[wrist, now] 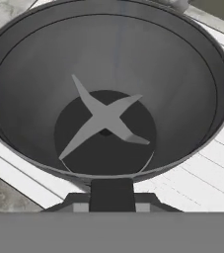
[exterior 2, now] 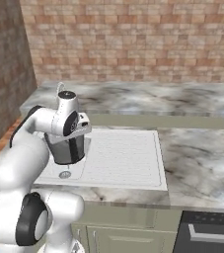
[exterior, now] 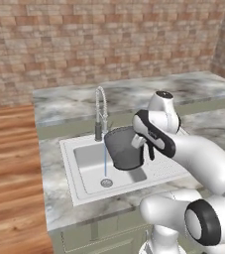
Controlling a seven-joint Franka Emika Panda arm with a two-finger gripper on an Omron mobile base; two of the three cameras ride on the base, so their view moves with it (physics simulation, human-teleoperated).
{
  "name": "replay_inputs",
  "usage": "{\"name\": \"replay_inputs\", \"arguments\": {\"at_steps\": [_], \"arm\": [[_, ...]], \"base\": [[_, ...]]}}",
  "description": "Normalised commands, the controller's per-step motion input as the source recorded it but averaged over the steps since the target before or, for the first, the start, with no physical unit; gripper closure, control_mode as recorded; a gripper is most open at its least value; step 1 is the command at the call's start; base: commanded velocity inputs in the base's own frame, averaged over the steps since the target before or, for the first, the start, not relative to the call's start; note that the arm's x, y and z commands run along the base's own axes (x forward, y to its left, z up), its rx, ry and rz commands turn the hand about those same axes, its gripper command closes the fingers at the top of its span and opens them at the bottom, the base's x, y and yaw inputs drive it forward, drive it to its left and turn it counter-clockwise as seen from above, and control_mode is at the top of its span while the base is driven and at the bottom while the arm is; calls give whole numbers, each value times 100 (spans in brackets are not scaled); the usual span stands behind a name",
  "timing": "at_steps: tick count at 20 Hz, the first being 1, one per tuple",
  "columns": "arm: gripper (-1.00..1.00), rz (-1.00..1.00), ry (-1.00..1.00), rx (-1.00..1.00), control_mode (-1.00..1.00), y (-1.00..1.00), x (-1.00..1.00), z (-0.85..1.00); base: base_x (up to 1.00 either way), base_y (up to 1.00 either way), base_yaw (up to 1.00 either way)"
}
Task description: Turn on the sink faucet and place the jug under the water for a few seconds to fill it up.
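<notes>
The sink (exterior: 84, 171) is the landmark: the sink faucet (exterior: 101, 111) rises at its back rim, already running, and the water (exterior: 105, 161) drops thin and blue to the drain. The jug (exterior: 125, 148) hangs over the basin just beside that stream, clamped at its handle by the gripper (exterior: 144, 145). Filling is in hand; next calls for sliding its mouth under the flow. Inside, a grey cross-shaped blade (wrist: 103, 121) (no water visible)
</notes>
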Motion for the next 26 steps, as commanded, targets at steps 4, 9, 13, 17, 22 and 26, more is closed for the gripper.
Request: {"name": "replay_inputs", "arguments": {"at_steps": [4, 9, 13, 17, 22, 26], "arm": [[100, -7, 16, 0, -100, 27, 0, -1], [100, -7, 12, 0, -100, 20, 1, 0], [100, -7, 7, 0, -100, 12, 1, -11], [100, -9, 2, 0, -100, 3, 9, -22], [100, -10, 1, 0, -100, 0, 19, -27], [100, -10, 0, 0, -100, 0, 23, -18]], "base": [[0, 0, 0], [0, 0, 0], [0, 0, 0], [0, 0, 0], [0, 0, 0], [0, 0, 0]]}}
